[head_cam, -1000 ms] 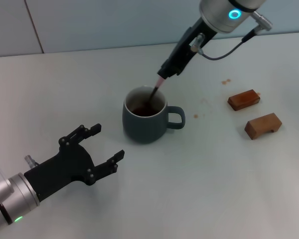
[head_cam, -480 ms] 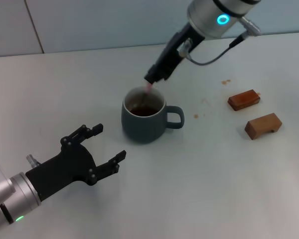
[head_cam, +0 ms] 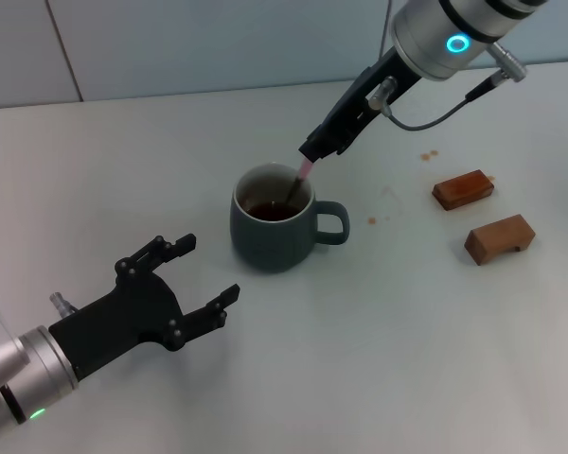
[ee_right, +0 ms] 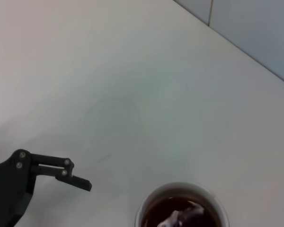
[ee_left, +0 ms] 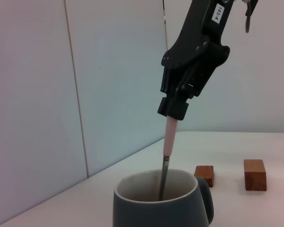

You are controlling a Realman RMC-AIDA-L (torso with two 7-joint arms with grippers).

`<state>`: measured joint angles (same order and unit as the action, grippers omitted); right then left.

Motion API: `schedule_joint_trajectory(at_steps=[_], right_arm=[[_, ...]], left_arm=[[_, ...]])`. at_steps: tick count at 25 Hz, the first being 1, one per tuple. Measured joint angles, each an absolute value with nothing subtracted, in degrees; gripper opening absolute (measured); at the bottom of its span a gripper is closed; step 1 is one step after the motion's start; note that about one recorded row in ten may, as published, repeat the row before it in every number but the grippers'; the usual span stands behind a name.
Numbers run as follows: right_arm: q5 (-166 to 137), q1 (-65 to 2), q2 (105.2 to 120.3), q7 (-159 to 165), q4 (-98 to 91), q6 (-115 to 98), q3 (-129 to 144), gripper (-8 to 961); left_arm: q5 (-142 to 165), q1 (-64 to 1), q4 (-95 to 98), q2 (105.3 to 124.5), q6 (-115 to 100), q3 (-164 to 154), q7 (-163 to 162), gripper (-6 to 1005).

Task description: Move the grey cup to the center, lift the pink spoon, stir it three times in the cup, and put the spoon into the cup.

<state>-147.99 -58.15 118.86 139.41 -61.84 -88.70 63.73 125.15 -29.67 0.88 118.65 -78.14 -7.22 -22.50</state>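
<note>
Grey cup [head_cam: 273,227]: landmark, upright on white table [head_cam: 379,359], handle toward two wooden blocks [head_cam: 481,216] well apart.
Pink spoon [head_cam: 301,176]: shaft slanting into cup, bowl in the dark liquid, tilted to sweep inside the rim; judged mid-stir.
Right gripper [head_cam: 320,147]: above cup's far rim, clamped on spoon's pink end.
Left gripper [head_cam: 185,284]: near cup, fingers spread, empty, parked.
Bare tabletop all round the cup.

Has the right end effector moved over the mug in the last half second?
Yes. The right end effector, shut on the pink-handled metal spoon, swung from above the rounded blue-grey ceramic mug's far-left rim toward its handle side.
</note>
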Motion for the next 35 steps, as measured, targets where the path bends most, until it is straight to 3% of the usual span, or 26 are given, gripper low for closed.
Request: schedule_joint_trajectory(at_steps=[7,12,16,18,21,22,25,35], right_arm=[[-145.1,-51.9,119.33,138.7,-70.1,-88.5,64.1,133],[-131.6,-42.0,119.09,134.4,-80.2,-88.0,63.2,318],[-116.0,-29.1,119.23,122.5,-86.5,-87.4,63.3,474],[-107.9,-22.5,119.36,113.7,-85.2,-86.5,63.5,554],[-99.0,-15.8,119.31,100.3,-77.8,-85.9,62.8,783],[-97.0,-14.4,119.23,96.1,-74.9,-85.6,62.2,787],[-96.1,-13.3,119.0,89.9,-66.4,-84.9,59.2,800],[-105.7,-19.0,118.92,88.4,-52.5,-84.6,52.0,829]], left_arm=[[125.1,-29.9,0.9,118.65,-78.1,-7.3,-22.6,835],[125.2,-30.0,1.0,118.64,-78.0,-7.3,-22.7,835],[125.2,-30.0,1.3,118.59,-78.0,-7.3,-24.1,835],[125.2,-29.8,1.5,118.54,-78.0,-7.3,-24.8,835],[125.2,-29.6,1.5,118.47,-78.1,-7.3,-25.1,835],[125.2,-29.5,1.6,118.43,-78.1,-7.3,-25.3,835],[125.2,-29.5,2.0,118.39,-78.1,-7.5,-26.1,835],[125.2,-29.8,2.2,118.39,-78.1,-8.2,-26.4,835]])
